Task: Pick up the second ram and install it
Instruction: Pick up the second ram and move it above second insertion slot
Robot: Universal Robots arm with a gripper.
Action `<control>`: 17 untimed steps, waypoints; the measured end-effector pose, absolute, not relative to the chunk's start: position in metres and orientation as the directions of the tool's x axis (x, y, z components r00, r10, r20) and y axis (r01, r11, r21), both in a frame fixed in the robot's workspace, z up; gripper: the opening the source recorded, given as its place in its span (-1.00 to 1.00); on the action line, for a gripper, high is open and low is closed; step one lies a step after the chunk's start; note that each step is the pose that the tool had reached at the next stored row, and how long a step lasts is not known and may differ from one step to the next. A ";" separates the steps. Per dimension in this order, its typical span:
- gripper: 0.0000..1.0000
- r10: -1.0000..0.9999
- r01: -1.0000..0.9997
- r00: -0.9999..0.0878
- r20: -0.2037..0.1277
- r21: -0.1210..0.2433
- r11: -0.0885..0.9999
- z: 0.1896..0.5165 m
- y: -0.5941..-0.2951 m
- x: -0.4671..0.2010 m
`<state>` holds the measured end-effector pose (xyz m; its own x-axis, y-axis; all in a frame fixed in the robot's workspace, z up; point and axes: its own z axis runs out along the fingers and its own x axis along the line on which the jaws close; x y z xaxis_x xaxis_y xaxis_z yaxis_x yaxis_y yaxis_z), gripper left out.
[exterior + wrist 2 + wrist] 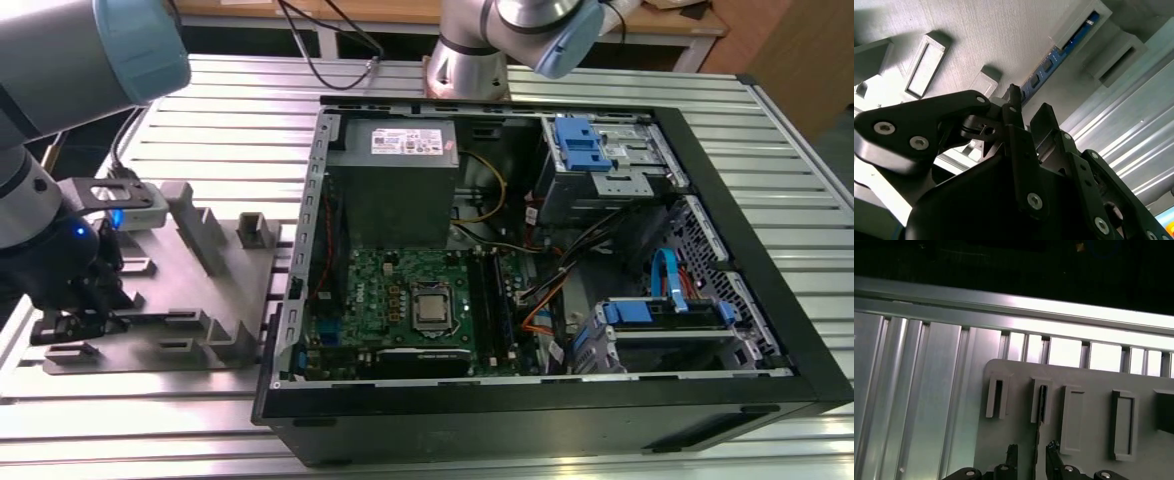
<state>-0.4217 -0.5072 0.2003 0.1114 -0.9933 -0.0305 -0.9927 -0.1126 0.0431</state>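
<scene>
Ribbed aluminium table [240,90] beneath everything; closest, gripper [1032,450] low over grey fixture plate [1098,415], at nine o'clock in the exterior view; jaws narrowly parted, one finger on either side of the second ram [1043,402], not visibly clamped (a sliver of gap on each side in the first wrist view); ram standing on edge in a slotted block, likely to leave both flat faces free for a pinch; farther off, toward three o'clock, open computer case [534,420] lying on its side, motherboard [400,285] facing up, presumably to allow a straight-down insertion.
</scene>
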 end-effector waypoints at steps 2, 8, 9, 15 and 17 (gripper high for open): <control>-0.33 -0.993 -0.992 0.115 -0.030 0.043 -0.116 0.199 -0.507 -0.422; -0.33 -0.993 -0.992 0.116 -0.031 0.041 -0.118 0.199 -0.507 -0.422; -0.33 -0.993 -0.992 0.117 -0.034 0.039 -0.118 0.199 -0.507 -0.422; -0.33 -0.993 -0.992 0.116 -0.037 0.037 -0.117 0.199 -0.507 -0.422; -0.33 -0.993 -0.993 0.111 -0.037 0.037 -0.112 0.200 -0.507 -0.422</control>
